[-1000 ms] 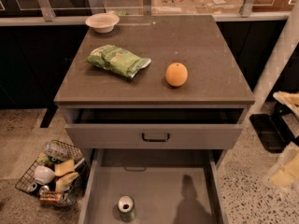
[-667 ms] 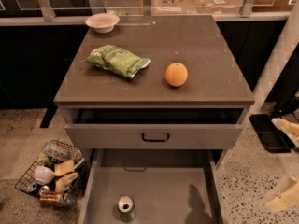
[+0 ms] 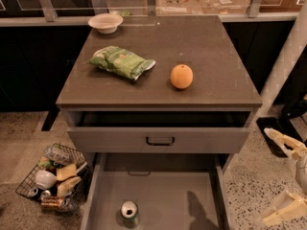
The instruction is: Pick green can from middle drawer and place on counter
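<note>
The green can [image 3: 129, 212] stands upright on the grey floor of the pulled-out middle drawer [image 3: 168, 195], near its front left, silver top showing. The counter [image 3: 201, 42] is the brown-grey top of the cabinet above it. My gripper [image 3: 266, 176] is at the right edge of the view, beside the drawer's right wall and over the speckled floor. It is open and empty, with one cream finger [image 3: 283, 139] above and the other lower down. It is well apart from the can.
On the counter lie a crinkled green snack bag [image 3: 120, 61], an orange [image 3: 182, 76] and a white bowl [image 3: 105, 23] at the back left. The shallower top drawer with a black handle [image 3: 159, 140] is slightly open. A wire basket of junk [image 3: 53, 176] sits on the floor at left.
My gripper has moved down and slightly left along the right edge of the view. The can, the drawers and the counter objects have not moved.
</note>
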Robot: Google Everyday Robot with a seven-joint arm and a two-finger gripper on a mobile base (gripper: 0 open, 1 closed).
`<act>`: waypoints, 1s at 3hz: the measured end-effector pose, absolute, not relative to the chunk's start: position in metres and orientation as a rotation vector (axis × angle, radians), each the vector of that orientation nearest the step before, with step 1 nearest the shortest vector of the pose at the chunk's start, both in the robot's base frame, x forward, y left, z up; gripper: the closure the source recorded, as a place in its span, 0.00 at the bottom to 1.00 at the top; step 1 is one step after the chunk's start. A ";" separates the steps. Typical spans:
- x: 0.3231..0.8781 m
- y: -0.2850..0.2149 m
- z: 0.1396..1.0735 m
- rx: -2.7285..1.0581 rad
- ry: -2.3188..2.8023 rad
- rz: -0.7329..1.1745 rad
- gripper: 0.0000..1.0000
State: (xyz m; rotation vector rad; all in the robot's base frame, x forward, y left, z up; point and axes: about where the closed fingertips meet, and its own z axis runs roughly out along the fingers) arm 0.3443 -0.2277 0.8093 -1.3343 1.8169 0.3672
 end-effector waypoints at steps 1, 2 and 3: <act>0.345 -0.225 0.809 -1.333 1.815 0.370 0.00; 0.355 -0.208 0.787 -1.322 1.764 0.413 0.00; 0.374 -0.168 0.727 -1.328 1.635 0.529 0.00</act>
